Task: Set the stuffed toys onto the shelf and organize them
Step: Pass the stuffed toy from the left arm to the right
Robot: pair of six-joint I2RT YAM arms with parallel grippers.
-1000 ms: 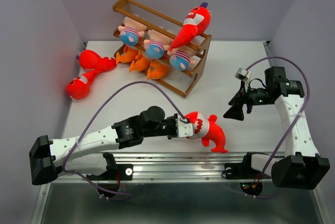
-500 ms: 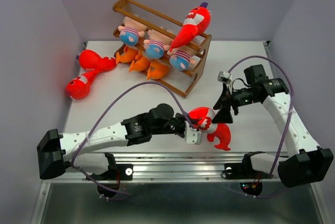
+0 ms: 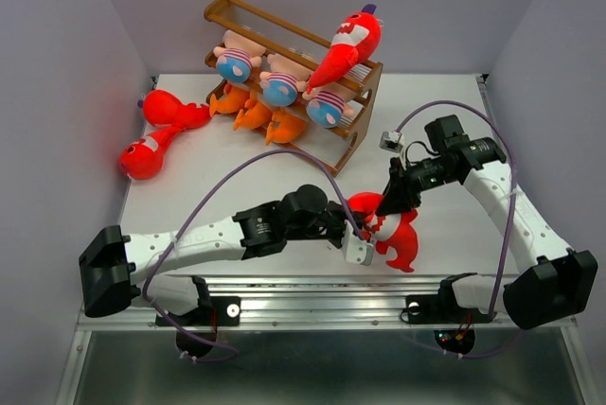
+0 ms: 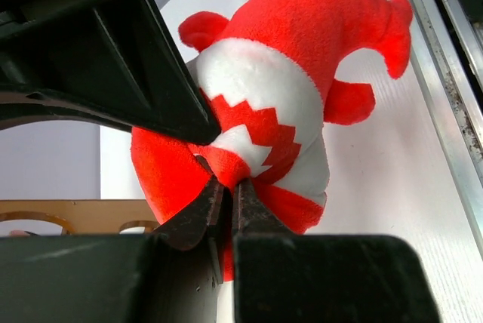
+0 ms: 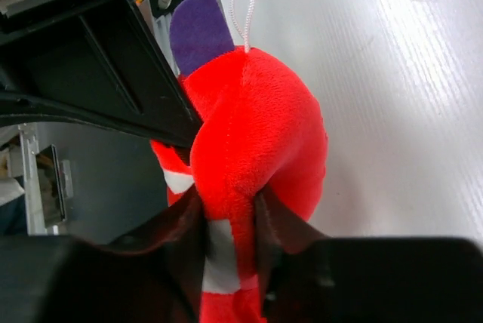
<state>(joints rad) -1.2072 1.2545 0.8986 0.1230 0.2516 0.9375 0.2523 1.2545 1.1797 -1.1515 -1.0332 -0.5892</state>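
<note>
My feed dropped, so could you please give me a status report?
Left gripper shut on red toothy shark plush, at its mouth. Right gripper pinching same plush. Another red shark plush leans across brown wooden shelf, right end.

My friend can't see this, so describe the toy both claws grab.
From the brown wooden shelf at the back of the table, come forward toward the near edge. There the left claw and right claw pinch a red shark with zigzag white teeth. Every other red toy lies untouched, by the left wall or atop the shelf.
</note>
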